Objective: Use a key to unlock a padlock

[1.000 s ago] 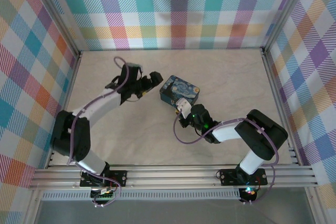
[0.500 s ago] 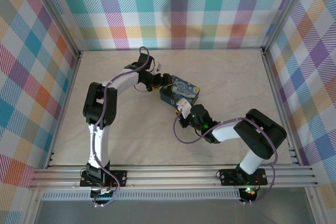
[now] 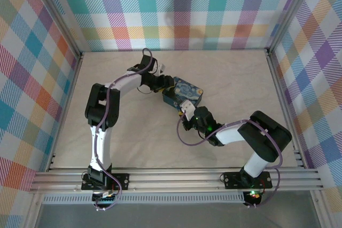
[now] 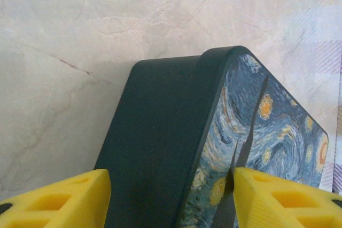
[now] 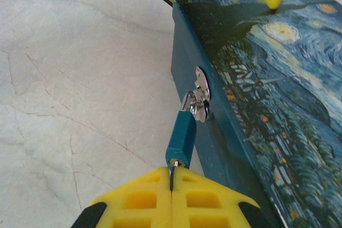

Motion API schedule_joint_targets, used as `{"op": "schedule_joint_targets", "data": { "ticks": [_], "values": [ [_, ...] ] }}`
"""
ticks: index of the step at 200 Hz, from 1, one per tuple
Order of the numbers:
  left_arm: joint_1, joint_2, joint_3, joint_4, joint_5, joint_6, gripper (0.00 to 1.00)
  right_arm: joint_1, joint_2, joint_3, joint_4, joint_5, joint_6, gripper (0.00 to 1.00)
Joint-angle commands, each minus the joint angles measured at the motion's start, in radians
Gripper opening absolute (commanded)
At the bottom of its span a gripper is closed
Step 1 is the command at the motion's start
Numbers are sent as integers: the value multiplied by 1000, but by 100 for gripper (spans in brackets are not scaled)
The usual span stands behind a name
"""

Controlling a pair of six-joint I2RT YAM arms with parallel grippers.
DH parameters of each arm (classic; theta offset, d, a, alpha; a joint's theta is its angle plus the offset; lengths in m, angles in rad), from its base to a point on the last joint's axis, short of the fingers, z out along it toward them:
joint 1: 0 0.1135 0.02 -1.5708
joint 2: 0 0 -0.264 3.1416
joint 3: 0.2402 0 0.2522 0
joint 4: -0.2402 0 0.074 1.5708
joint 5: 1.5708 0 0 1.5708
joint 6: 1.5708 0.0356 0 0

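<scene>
On the marbled tabletop (image 3: 133,132), you have the box (image 3: 183,94) lying between both arms. Your left gripper (image 3: 163,86) has its jaws spread wide and closing on the box's far end, one finger (image 4: 59,201) by the dark side wall and the other by the painted lid. The padlock (image 5: 181,134), a small blue body, hangs by its shackle from a silver hasp (image 5: 200,97) on the box's front wall, tilted away from that wall. Your right gripper (image 5: 172,185) has its jaws pinched fully together on the key (image 5: 172,174), a thin dark sliver whose tip meets the padlock's underside.
</scene>
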Motion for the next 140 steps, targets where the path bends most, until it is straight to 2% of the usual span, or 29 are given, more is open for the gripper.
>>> {"op": "schedule_joint_targets", "data": {
  "ticks": [1, 44, 140],
  "values": [
    [43, -25, -123, -2, -75, -69, 55, 0, 10, -18, 12, -46, 70, 0],
    [85, -129, -313, 127, -72, -150, 45, -31, 16, -29, 31, -118, 177, 0],
    [83, -363, -645, 310, -130, -344, 37, -108, 85, -12, 87, -320, 382, 0]
  ]
}}
